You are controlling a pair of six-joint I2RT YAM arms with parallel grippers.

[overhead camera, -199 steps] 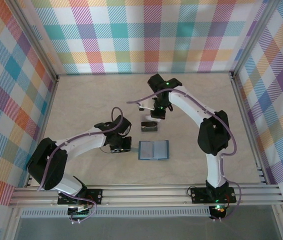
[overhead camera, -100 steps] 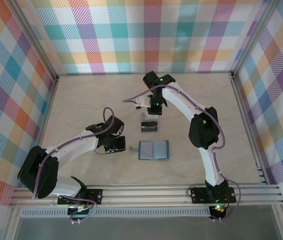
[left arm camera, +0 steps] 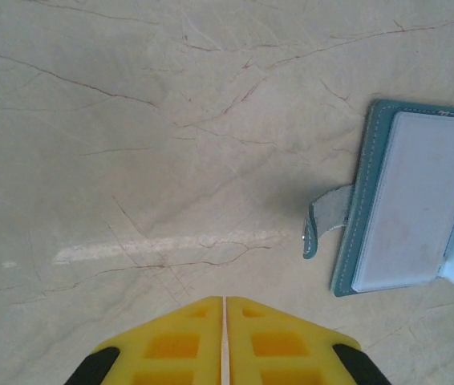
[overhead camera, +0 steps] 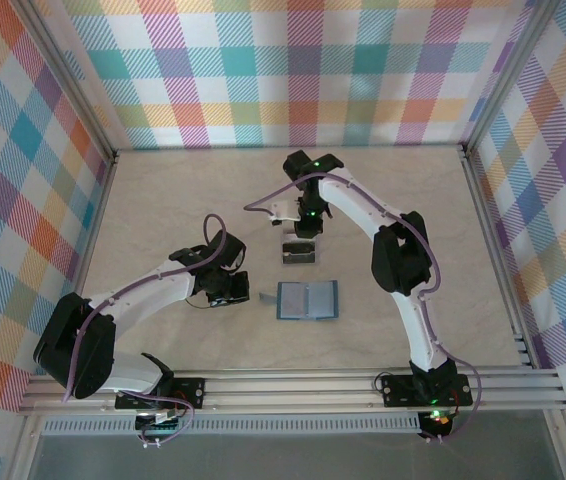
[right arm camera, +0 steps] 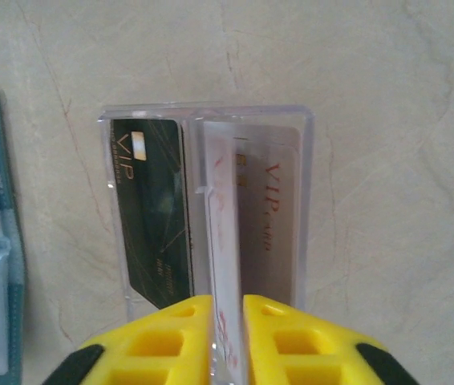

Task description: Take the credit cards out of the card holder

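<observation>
— Where's the wallet (overhead camera: 307, 299)?

— Lying open on the table (overhead camera: 163, 210), about midway between the left and right edges and nearer the near edge than the far one. The pale inner side faces up. In the left wrist view its grey tab (left arm camera: 327, 220) sticks out from its left side, toward the left gripper (overhead camera: 243, 292).

— And the cards (overhead camera: 299, 252)?

— Out of the wallet, just beyond it toward the far edge, close but not touching. In the right wrist view there is a dark card (right arm camera: 153, 216) marked VIP on the left and a pale card (right arm camera: 271, 224) with red print on the right. Both show through a clear plastic case (right arm camera: 211, 110).

— What are the left fingers doing?

— The left gripper (left arm camera: 224, 301) is closed with only a hairline between its yellow fingers. It holds nothing and hangs over bare table to the left of the tab.

— And the right gripper (overhead camera: 303, 228)?

— It is right over the cards. The right gripper (right arm camera: 227, 298) has its fingers a little apart, with a thin pale strip with red marks running up between them. I cannot tell whether they are pressing on it.
</observation>
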